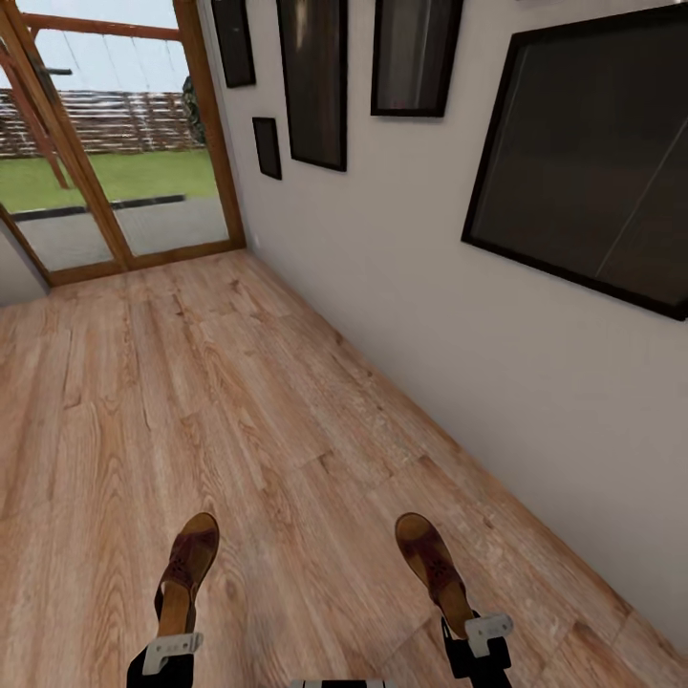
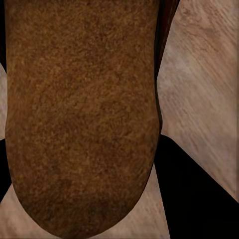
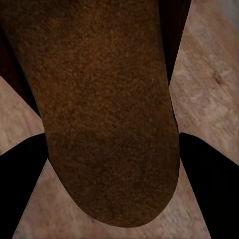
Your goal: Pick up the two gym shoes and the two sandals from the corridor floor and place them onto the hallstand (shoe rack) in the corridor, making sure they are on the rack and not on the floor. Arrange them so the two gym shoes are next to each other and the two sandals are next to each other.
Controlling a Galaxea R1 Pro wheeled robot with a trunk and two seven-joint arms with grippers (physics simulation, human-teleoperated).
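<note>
We see two dark brown sandals with tan insoles low in the head view, one sandal (image 1: 186, 571) at lower left and the other sandal (image 1: 435, 566) at lower right, both toes pointing up the frame and both raised over the wooden floor (image 1: 220, 401). Our left gripper (image 1: 172, 650) is clamped on the heel of the left one, and our right gripper (image 1: 478, 633) is clamped on the heel of the right one; each shows a pale finger bracket against the heel end. In the left wrist view the brown sole of the sandal (image 2: 82, 114) covers most of the frame, with planks (image 2: 204, 99) at the right edge. In the right wrist view the other sole (image 3: 107, 109) does the same, with planks (image 3: 209, 89) at the right. A white wall (image 1: 459, 344) runs along the right, with dark framed pictures (image 1: 592, 153) hung on it. A wood-framed glass door (image 1: 105, 134) stands at upper left, with grass and a fence behind.
</note>
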